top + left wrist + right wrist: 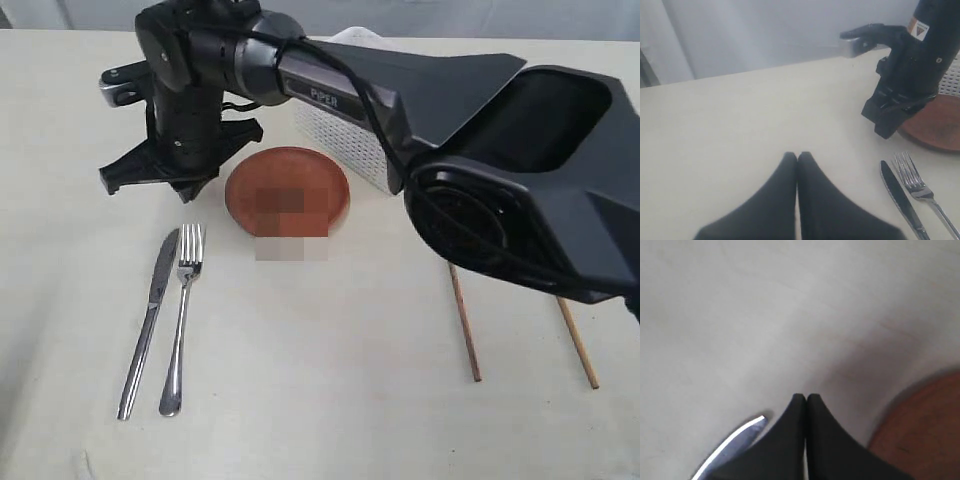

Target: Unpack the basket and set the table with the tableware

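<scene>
Lowering my right tool (806, 399) from here could clip the plate (270, 172) rim or scatter the knife (150, 320) and fork (182, 310), since it hangs just beside them. Its jaws are fully closed and hold nothing. My left tool (797, 156) is likewise closed and empty. The basket (340, 140) stands behind the plate on the bench (330, 410).
</scene>
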`<act>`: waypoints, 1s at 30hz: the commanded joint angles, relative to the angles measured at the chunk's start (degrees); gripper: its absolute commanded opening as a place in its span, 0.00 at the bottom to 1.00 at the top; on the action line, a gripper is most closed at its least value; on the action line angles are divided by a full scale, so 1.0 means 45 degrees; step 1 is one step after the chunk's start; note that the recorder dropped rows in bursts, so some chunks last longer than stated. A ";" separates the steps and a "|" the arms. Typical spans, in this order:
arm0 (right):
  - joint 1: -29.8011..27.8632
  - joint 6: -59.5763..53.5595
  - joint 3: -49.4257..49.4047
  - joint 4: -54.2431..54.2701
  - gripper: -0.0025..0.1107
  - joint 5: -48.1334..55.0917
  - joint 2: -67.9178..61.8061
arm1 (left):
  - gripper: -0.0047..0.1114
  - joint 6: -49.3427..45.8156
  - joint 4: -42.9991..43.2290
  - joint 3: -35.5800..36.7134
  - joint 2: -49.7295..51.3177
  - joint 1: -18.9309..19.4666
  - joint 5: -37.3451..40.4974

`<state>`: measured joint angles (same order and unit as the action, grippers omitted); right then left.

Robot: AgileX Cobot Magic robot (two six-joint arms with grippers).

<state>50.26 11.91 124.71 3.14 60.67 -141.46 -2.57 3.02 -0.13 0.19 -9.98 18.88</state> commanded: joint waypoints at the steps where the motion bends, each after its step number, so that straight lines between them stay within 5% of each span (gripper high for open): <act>1: -0.0201 -0.0553 -0.0026 -0.0145 0.02 0.1266 0.0736 | 0.04 0.0006 -0.0022 0.0028 -0.0043 0.0032 -0.0096; 12: 0.0261 0.0175 -0.0833 0.0864 0.02 0.2064 0.2685 | 0.04 0.0006 -0.0022 0.0028 -0.0043 0.0032 -0.0096; 17: 0.0693 0.2166 -0.5033 -0.0193 0.02 -0.3237 0.5458 | 0.04 0.0006 -0.0022 0.0028 -0.0043 0.0032 -0.0096; 22: -0.0412 0.2075 -0.8039 -0.0568 0.02 -0.2990 0.7659 | 0.04 0.0006 -0.0022 0.0028 -0.0043 0.0032 -0.0096; 30: -0.2881 0.0999 -0.9911 -0.0568 0.02 -0.2239 1.0297 | 0.04 0.0006 -0.0022 0.0028 -0.0043 0.0032 -0.0096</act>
<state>41.07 18.55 82.12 1.27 49.24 -98.20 -2.57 3.02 -0.13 0.19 -9.98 18.88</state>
